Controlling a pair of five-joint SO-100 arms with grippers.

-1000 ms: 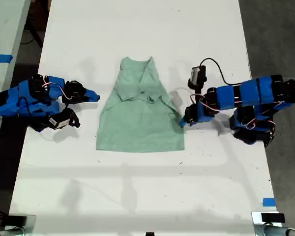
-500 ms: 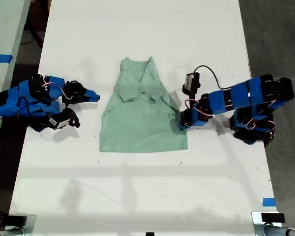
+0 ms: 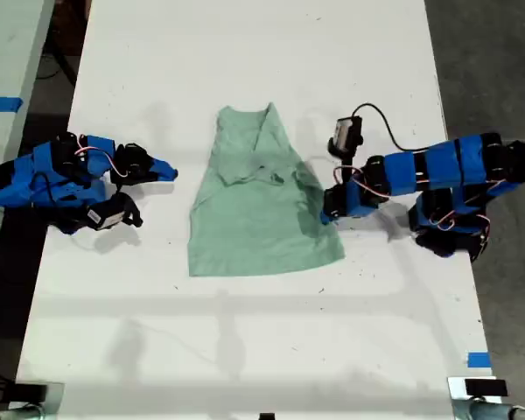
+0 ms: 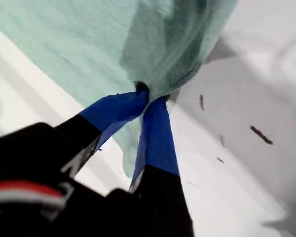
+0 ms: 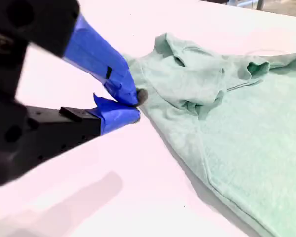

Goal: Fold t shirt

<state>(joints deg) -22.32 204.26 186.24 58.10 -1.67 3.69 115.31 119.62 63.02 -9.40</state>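
first wrist view: my first gripper [image 4: 148,101] is clenched on the t shirt [image 3: 262,210] edge — hem lifted for folding. my second gripper [image 5: 133,104] rests nearly closed beside the cloth, grasping nothing.

The first gripper [image 3: 326,213], on the arm at the exterior view's right, has its jaws pinched tight. The second gripper [image 3: 168,171], at the exterior view's left, has its jaws nearly together, gripping nothing.

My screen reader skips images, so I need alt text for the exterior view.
A mint-green t shirt lies on a white table. My first gripper, at the exterior view's right, pinches its edge; my second gripper rests apart from it at the left.
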